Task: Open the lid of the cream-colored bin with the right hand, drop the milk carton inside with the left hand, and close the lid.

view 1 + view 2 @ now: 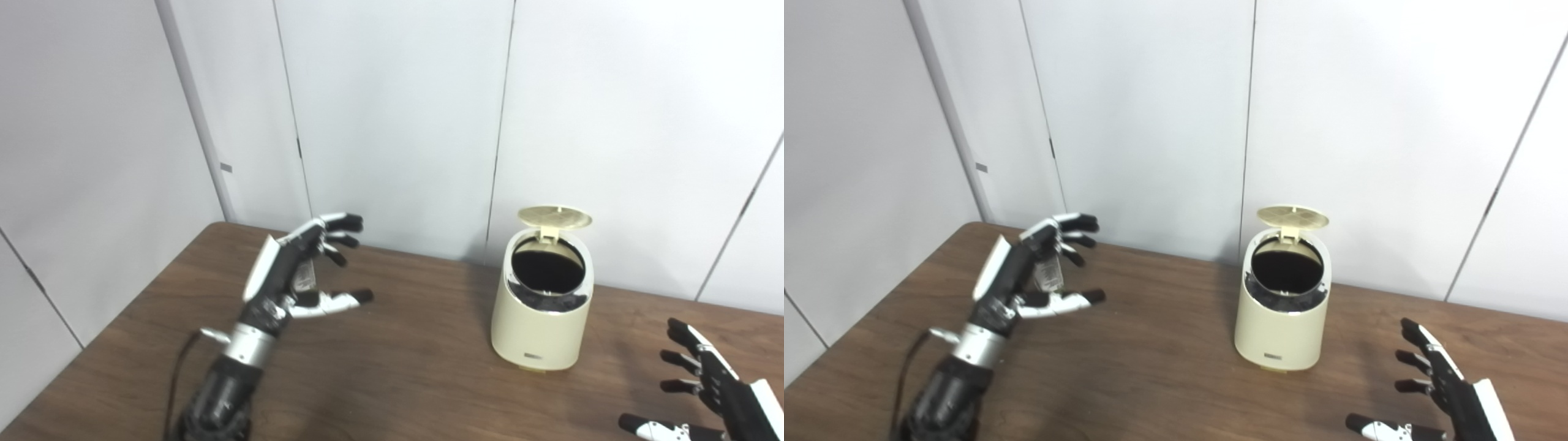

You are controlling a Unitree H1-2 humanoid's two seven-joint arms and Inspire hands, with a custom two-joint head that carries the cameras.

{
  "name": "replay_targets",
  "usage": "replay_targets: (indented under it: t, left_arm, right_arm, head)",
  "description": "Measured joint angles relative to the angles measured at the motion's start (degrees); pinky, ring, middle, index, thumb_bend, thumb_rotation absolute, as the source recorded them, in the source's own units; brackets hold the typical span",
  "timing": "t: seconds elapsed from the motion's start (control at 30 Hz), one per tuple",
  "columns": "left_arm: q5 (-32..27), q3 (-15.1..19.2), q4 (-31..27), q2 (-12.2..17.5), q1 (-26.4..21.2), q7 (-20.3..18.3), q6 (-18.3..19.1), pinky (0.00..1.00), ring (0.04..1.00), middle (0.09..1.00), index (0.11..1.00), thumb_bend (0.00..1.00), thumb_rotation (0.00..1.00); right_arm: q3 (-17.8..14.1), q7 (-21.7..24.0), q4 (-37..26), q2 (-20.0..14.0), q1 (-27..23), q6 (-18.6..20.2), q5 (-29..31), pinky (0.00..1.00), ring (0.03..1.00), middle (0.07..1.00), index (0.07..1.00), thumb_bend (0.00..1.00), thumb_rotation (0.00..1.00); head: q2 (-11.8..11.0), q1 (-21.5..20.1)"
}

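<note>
The cream-colored bin (542, 331) stands upright on the brown table (398, 373), right of centre. Its round lid (554, 217) is tipped up at the back, and the dark opening (1287, 269) shows only blackness inside. My left hand (294, 275) hovers well left of the bin with fingers and thumb partly open, pointing toward it. A small pale printed patch shows against its palm; I cannot tell what it is. No milk carton is plainly in view. My right hand (710, 392) is low at the right, open, apart from the bin.
White wall panels (398, 122) rise directly behind the table's far edge, close behind the bin. A black cable (174, 380) runs along my left forearm. The table's left edge slants away at the lower left.
</note>
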Motion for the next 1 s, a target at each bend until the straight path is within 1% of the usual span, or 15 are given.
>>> replay_targets:
  t: [0.03,0.13,0.2,0.3,0.4,0.5,0.57,0.7,0.77,0.87,1.0]
  left_arm:
    - [-0.14,0.31,0.44,1.02,-1.01,0.00,-0.09,0.54,0.673,0.735,0.764,0.78,0.00]
    - [-0.70,0.72,2.77,3.73,-3.67,-0.07,-0.41,0.56,0.672,0.723,0.759,0.79,0.00]
    - [-1.21,0.82,4.53,4.50,-4.92,-0.08,-0.73,0.57,0.668,0.717,0.756,0.79,0.00]
    - [-1.00,0.80,8.52,5.46,-6.30,-0.02,-3.42,0.59,0.679,0.719,0.758,0.78,0.00]
    - [0.89,0.96,11.51,6.69,-7.07,0.50,-4.80,0.65,0.720,0.746,0.781,0.79,0.00]
    - [3.16,1.27,12.63,7.75,-7.41,1.83,-4.82,0.68,0.761,0.784,0.796,0.82,0.00]
    - [4.56,1.45,14.30,8.30,-8.02,2.64,-4.85,0.70,0.783,0.801,0.800,0.84,0.03]
    - [5.41,1.73,18.03,8.67,-8.53,4.69,-4.57,0.75,0.824,0.824,0.805,0.89,0.07]
    - [6.30,1.76,19.80,8.67,-8.74,5.59,-4.01,0.77,0.840,0.838,0.820,0.90,0.08]
    - [6.90,1.75,20.39,8.60,-8.79,7.01,-2.46,0.81,0.875,0.864,0.852,0.90,0.10]
    - [7.26,1.76,22.65,8.21,-9.09,9.26,-0.94,0.84,0.891,0.883,0.871,0.91,0.11]
  right_arm:
    - [0.05,0.02,-0.04,-0.10,-0.01,0.00,-0.01,0.64,0.824,0.899,0.881,0.78,0.13]
    - [0.11,0.04,-0.18,-0.11,-0.05,0.01,-0.02,0.63,0.819,0.898,0.879,0.78,0.10]
    - [0.11,0.04,-0.17,-0.12,-0.07,0.01,-0.02,0.62,0.819,0.900,0.881,0.78,0.10]
    - [0.18,0.04,-0.17,-0.11,-0.18,0.03,-0.14,0.61,0.814,0.900,0.883,0.78,0.09]
    - [0.21,0.04,-0.17,-0.08,-0.23,0.02,-0.09,0.61,0.817,0.903,0.884,0.77,0.07]
    - [0.22,0.03,-0.18,0.18,-0.27,0.02,-0.01,0.61,0.817,0.906,0.886,0.77,0.06]
    - [0.25,0.03,-0.19,0.38,-0.28,0.02,-0.01,0.61,0.822,0.908,0.889,0.77,0.07]
    - [0.37,0.08,-0.51,0.53,-0.34,0.03,0.22,0.63,0.833,0.922,0.893,0.76,0.06]
    - [0.33,0.16,-0.87,0.50,-0.38,0.03,0.56,0.61,0.826,0.921,0.892,0.75,0.07]
    - [0.30,0.39,-1.36,0.31,-0.50,0.03,0.84,0.59,0.808,0.909,0.885,0.76,0.08]
    - [0.14,0.42,-1.35,-0.40,-0.73,0.05,0.82,0.57,0.796,0.898,0.882,0.77,0.07]
  head:
    - [-0.09,0.09]
    - [-0.09,0.18]
    - [-0.09,0.53]
    - [-0.18,0.88]
    - [-0.26,0.62]
    - [-0.26,0.53]
    - [-0.26,0.44]
    - [-0.26,0.70]
    - [-0.18,0.97]
    - [-0.18,1.05]
    - [-0.09,1.14]
